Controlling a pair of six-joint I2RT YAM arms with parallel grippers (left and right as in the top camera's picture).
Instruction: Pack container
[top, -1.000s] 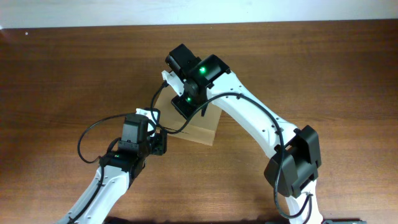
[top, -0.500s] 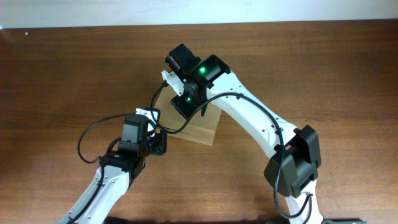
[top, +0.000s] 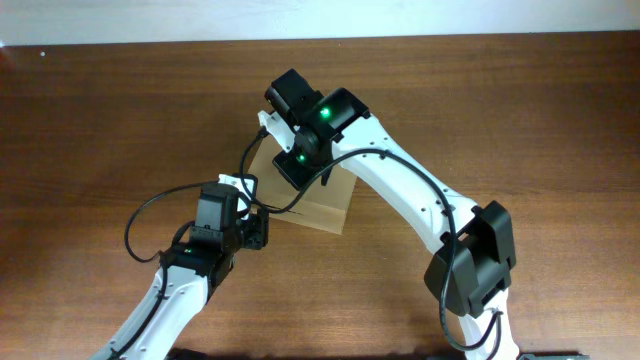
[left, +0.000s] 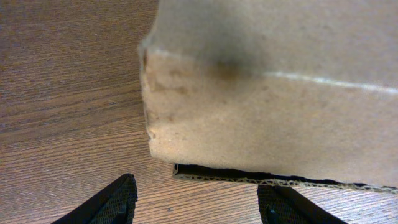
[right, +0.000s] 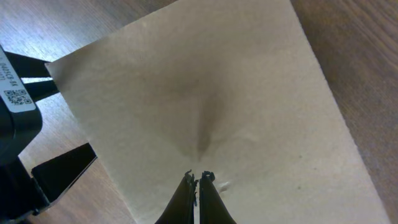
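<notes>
The container (top: 320, 205) is a plain tan cardboard box at the table's middle, its lid flap down. My right gripper (right: 199, 178) is shut and empty, its tips just above the flat lid (right: 205, 106); in the overhead view the right wrist (top: 310, 150) covers the box's top. My left gripper (left: 196, 199) is open and empty, its fingers above the table just short of the box's near corner (left: 205, 130). A flap edge (left: 273, 179) lies on the wood under the box. In the overhead view the left gripper (top: 258, 232) sits at the box's left side.
The table (top: 520, 110) is brown wood. The left arm's black gripper body (right: 18, 143) shows at the left edge of the right wrist view, beside the box. A black cable (top: 140, 225) loops from the left arm.
</notes>
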